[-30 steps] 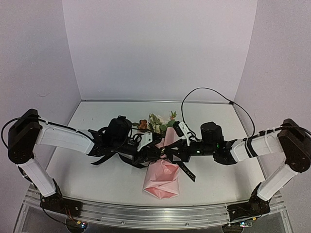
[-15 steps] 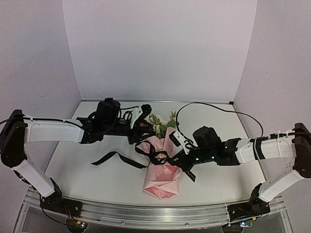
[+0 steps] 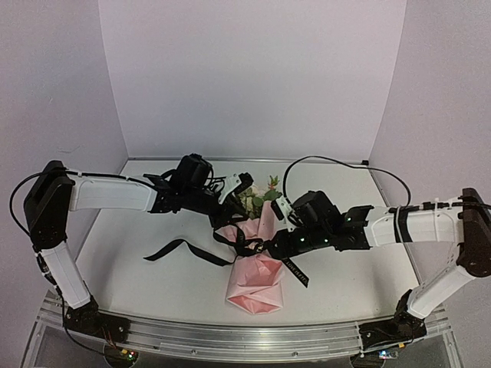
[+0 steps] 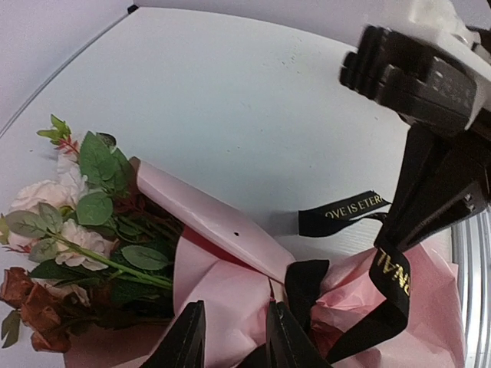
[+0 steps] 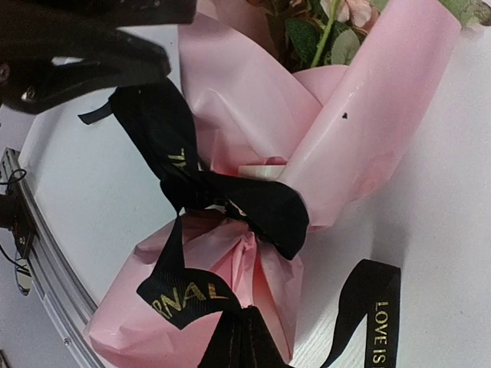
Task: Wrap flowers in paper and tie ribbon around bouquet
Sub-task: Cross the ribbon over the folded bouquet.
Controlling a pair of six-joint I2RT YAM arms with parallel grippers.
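Note:
The bouquet lies mid-table, with the flowers pointing to the far side and the pale-pink paper wrapped round the stems. The black lettered ribbon is knotted loosely at the waist. Its tails trail left and right. My left gripper is open just over the paper cone, with nothing between its fingers. My right gripper is shut on a ribbon strand beside the knot.
White walls close the table in at the back and on both sides. A metal rail runs along the near edge. A black cable arcs above the right arm. The left gripper's body shows dark at the top left of the right wrist view.
My left gripper left the ribbon, swung up and back, then came down over the paper cone with narrower jaws. My right gripper shifted left, still holding its strand.

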